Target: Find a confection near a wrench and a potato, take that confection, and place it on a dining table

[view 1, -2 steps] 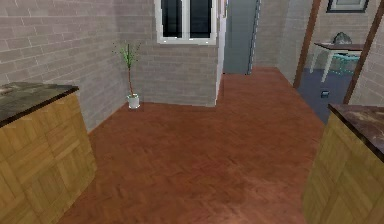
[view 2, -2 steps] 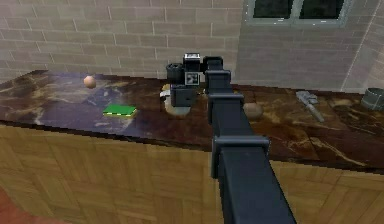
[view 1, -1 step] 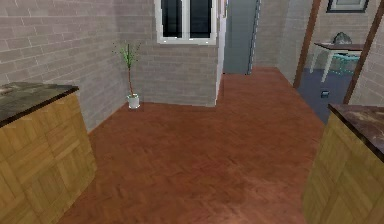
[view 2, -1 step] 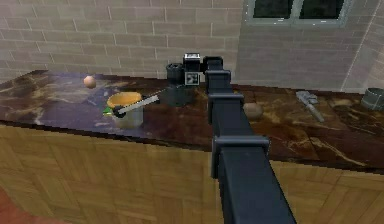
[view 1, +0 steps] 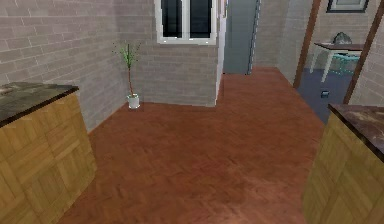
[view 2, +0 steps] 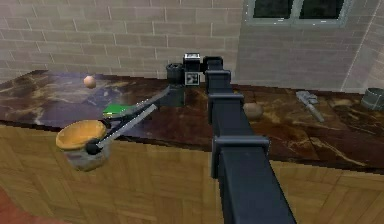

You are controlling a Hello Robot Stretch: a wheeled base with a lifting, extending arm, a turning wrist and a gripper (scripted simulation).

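We see gripper (view 2: pixel 98 146) holding tan confection (view 2: pixel 78 134), hanging off tabletop (view 2: pixel 40 100) near edge; how wide it's set, can't tell. Grey cup (view 2: pixel 373 97) contents unclear. Potato (view 2: pixel 252 110), wrench (view 2: pixel 309 104) behind. Open floor (view 1: pixel 200 150) ahead.

Red-brown plank floor (view 1: pixel 200 150), pale grey brick walls (view 1: pixel 60 50), dark marbled countertop (view 2: pixel 40 95), yellow parquet-patterned cabinets (view 1: pixel 40 160).

The dark marble tabletop (view 2: pixel 35 95) is free at its left end; a small peach ball (view 2: pixel 90 81), a green flat thing (view 2: pixel 116 108), a brown potato (view 2: pixel 252 110) and a grey metal wrench (view 2: pixel 310 105) obstruct the rest.
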